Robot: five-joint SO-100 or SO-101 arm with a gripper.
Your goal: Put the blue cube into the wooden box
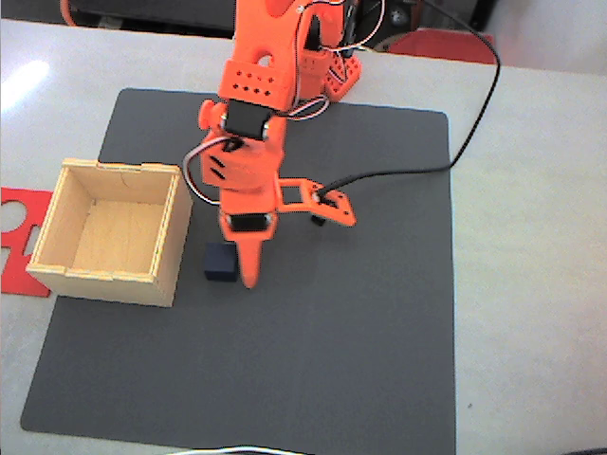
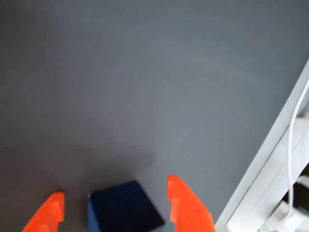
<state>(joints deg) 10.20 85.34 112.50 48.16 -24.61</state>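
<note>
Blue cube sits between spread fingers, no contact visible. Looks rigid, light, matte, so grippy. Pinch two opposite flat faces, mid-height.

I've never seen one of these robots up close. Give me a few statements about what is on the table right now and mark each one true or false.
1. The blue cube is inside the wooden box. False: it sits on the dark mat, just beside the box.
2. The gripper has a finger on either side of the cube in the wrist view. True.
3. The box holds several toys. False: nothing is seen in it.
4. A red cut-out sheet lies beside the box. True.
</note>
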